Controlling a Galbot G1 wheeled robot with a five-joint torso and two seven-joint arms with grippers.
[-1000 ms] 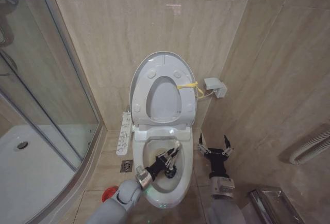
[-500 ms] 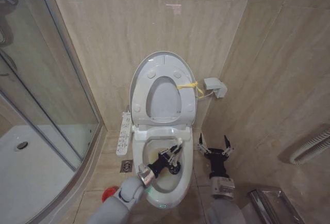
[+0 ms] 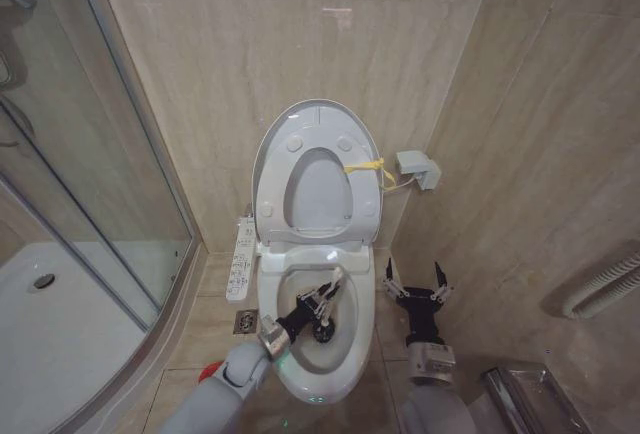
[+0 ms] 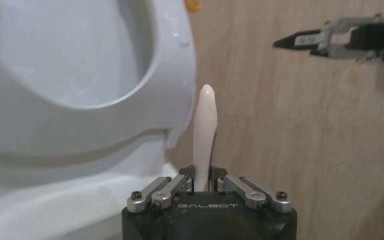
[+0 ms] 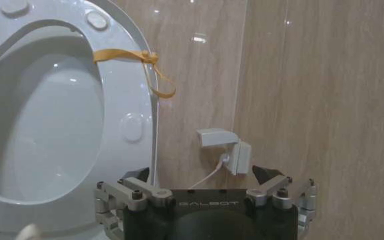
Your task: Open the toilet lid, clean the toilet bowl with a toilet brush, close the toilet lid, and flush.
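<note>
The toilet lid (image 3: 318, 111) stands raised against the wall with the ring seat up in front of it and a yellow tie (image 3: 365, 167) at its edge. Below it the toilet bowl (image 3: 367, 306) lies uncovered. My left gripper (image 3: 318, 305) hangs inside the bowl, shut on the white handle of the toilet brush (image 3: 334, 282). The dark bristle head (image 3: 322, 331) points down into the bowl. In the left wrist view the handle (image 4: 205, 130) rises from the shut left gripper (image 4: 203, 181). My right gripper (image 3: 412, 279) waits open to the right of the bowl, seen as well in its wrist view (image 5: 204, 175).
A red cup holder (image 3: 207, 373) and a floor drain (image 3: 245, 321) sit on the floor left of the bowl, beside its button panel (image 3: 240, 254). The glass shower door (image 3: 100, 174) and shower tray (image 3: 50, 324) close the left. A wall box (image 3: 417, 168) and a hose (image 3: 600, 289) are on the right.
My left gripper has swung the brush slightly right inside the bowl and then back to the left. The right gripper has stayed where it was.
</note>
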